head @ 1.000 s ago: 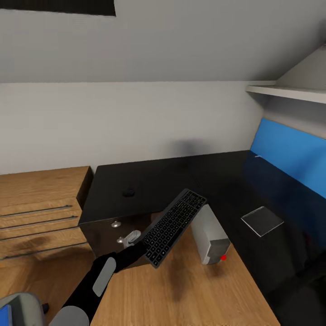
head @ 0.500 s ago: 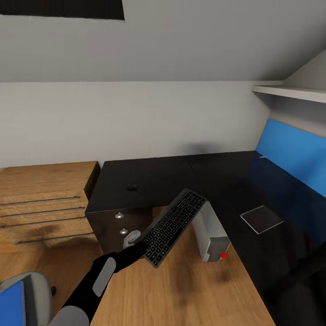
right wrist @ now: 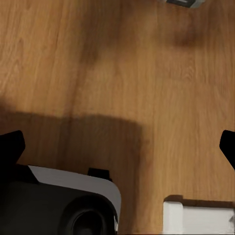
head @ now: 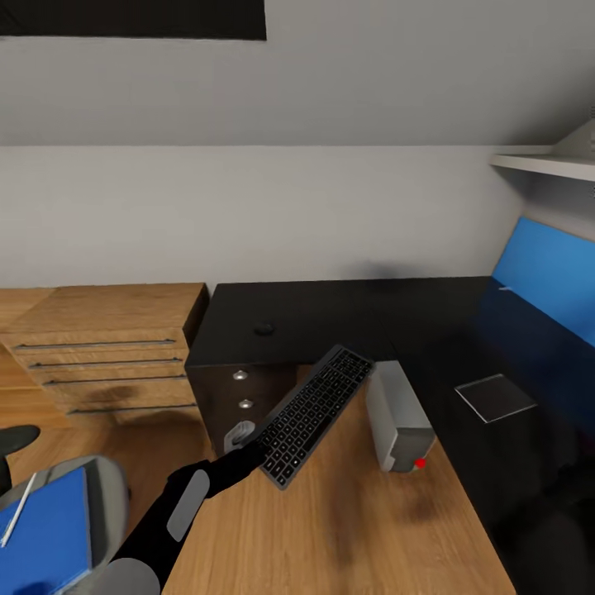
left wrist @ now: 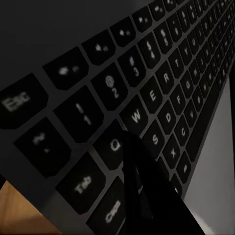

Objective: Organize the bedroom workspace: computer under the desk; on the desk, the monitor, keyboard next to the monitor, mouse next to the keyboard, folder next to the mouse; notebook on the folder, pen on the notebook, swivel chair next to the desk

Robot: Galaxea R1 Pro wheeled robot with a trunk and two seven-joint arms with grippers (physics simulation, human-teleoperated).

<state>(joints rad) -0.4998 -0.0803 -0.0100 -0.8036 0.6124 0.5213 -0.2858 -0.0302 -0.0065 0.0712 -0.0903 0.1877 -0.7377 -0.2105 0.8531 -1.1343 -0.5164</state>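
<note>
- The left pincer (head: 248, 440), at the lower centre of the head view, pinches the near end of the slim dark-grey keyboard with black keys (head: 314, 413), held tilted in the air above the wooden floor (head: 347, 521).
- In the left wrist view one dark finger (left wrist: 142, 196) lies across the keyboard's keys (left wrist: 147, 98).
- The L-shaped glossy black table with a blue back panel (head: 330, 318) fills the centre and right of the head view; the small dark oval mouse (head: 264, 328) lies on its left part.
- The boxy light-grey computer tower (head: 398, 416) stands on the floor just right of the keyboard.
- At the lower left, the flat bright-blue folder (head: 45, 529) lies on the grey swivel chair (head: 103, 496).
- The light wooden chest with bar handles (head: 116, 355) stands left of the table.
- The right pincer's dark fingertips (right wrist: 11, 147) are spread wide over the floor (right wrist: 122, 73).
</note>
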